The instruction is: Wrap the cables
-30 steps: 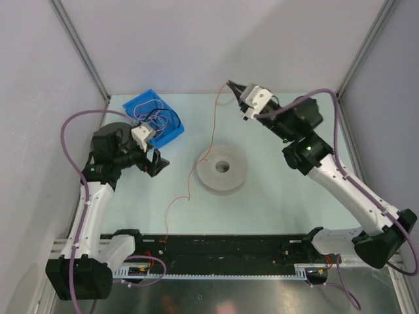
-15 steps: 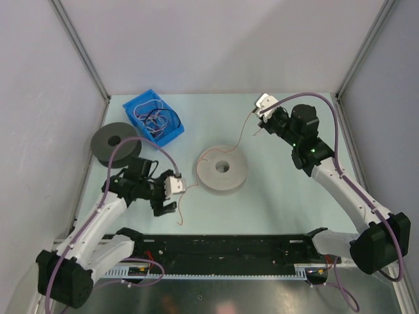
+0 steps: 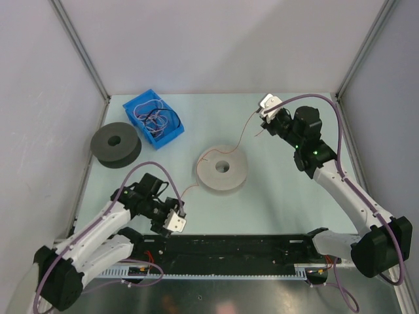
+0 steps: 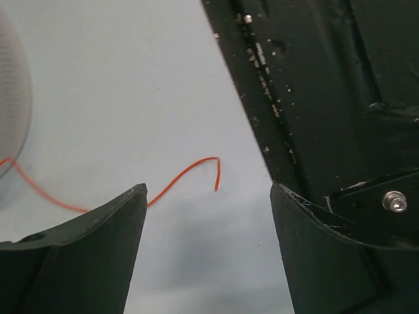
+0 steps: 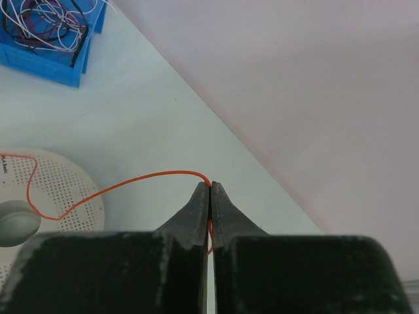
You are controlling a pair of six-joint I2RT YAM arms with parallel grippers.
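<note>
**Partly in hand: one end pinched, one end loose**

Nearest, a black rail (image 3: 229, 247) runs along the desk's near edge. Just beyond it, toward the near left corner, the left arm (image 3: 141, 199) reaches low over the desk (image 3: 281, 203) with the left jaws spread wide apart and holding nothing. In the left wrist view the loose tip of the orange cable (image 4: 190, 169) lies flat on the desk between the two fingers (image 4: 85, 261), touching neither.

From that tip the orange cable climbs to the light spool (image 3: 222, 168), which lies flat in the middle of the desk. It curves over the spool's perforated top face and leaves in a slack arc toward the far right corner. There the right jaws are pressed together on the orange cable, pinching it at their very tips, as the right wrist view shows.

A dark spool (image 3: 115, 143) lies flat against the left edge. Beyond it, in the far left corner, a blue bin (image 3: 171, 134) holds a tangle of more wires (image 3: 154, 118).
</note>
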